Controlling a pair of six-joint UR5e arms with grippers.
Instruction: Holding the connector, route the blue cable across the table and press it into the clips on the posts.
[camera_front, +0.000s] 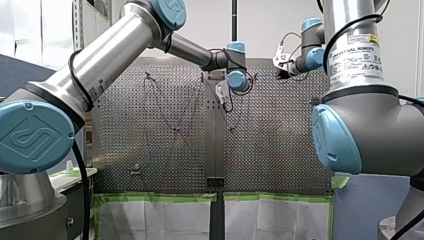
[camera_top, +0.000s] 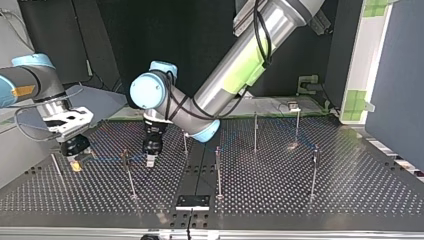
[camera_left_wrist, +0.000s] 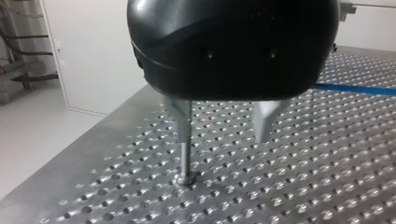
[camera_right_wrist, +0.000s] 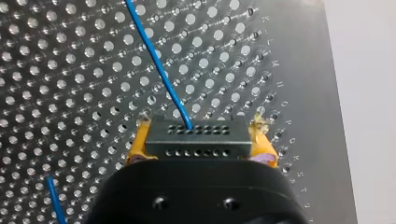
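The perforated bench (camera_top: 350, 185) carries several thin upright posts (camera_top: 218, 172). My left arm (camera_top: 240, 65) enters at the top view's right. Its pincer (camera_left_wrist: 224, 138) hangs above the bench with metal fingers (camera_left_wrist: 262, 126) spread apart and nothing between them (one finger lines up with one of the posts; contact cannot be confirmed). My right pincer (camera_top: 75, 161), at the top view's left, is clamped on the connector (camera_right_wrist: 196, 145) between yellow pads (camera_right_wrist: 137, 147). The blue cable (camera_right_wrist: 159, 65) leaves the connector's face and runs away over the bench.
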